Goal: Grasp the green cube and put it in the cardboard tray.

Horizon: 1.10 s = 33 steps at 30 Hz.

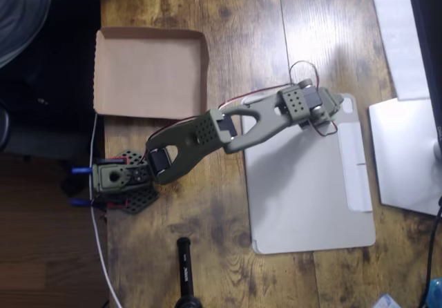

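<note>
A: Wooden planks make up the table [228, 18], dark brown and knotty, with a black gap and a darker wood floor off its left edge in the overhead view.

B: What sits furthest left on it?

A: A white cable [99, 239] runs down along the table's left edge. Just beside it is the arm's olive-green base [128, 184], with blue and red bits sticking out.

B: And above the base?

A: That is where the cardboard tray [148, 73] lies, at the upper left, square, brown, low walls folded up, its inside plain. It is near the base but apart from it.

B: Where does the arm go?

A: The olive-green arm [228, 128] reaches from the base up and to the right, thin red wires trailing along it. A black cylindrical object [185, 273] lies at the bottom edge, below the arm.

B: The gripper?

A: The gripper [330, 104] ends over the top edge of a flat grey tablet cover [311, 184], right of centre. From straight above the wrist hides the fingers, so I cannot tell whether they are apart or together.

B: The green cube?

A: I cannot make it out; the spot under the gripper head is hidden.

B: Anything further right?

A: White sheets of paper [400, 32] at the upper right, and a white flat object [404, 156] beside the cover.
</note>
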Motion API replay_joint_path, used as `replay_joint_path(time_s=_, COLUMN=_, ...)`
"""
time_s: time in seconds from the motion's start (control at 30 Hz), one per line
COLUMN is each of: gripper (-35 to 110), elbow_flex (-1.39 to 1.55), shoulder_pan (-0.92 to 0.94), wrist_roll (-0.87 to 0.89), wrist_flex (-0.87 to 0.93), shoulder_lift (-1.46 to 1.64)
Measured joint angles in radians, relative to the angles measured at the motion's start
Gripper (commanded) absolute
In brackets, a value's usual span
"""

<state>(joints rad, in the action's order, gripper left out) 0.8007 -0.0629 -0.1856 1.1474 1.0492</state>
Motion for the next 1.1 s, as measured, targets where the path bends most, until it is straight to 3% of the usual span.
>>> replay_joint_path(time_s=0.8, gripper=34, elbow_flex=0.112, shoulder_pan=-0.032, wrist_roll=0.002, wrist_flex=-0.17, shoulder_lift=-0.029)
replay_joint_path(time_s=1.1, gripper=13, elbow_flex=0.199, shoulder_pan=-0.006, wrist_roll=-0.054, wrist_flex=-0.268, shoulder_lift=-0.023)
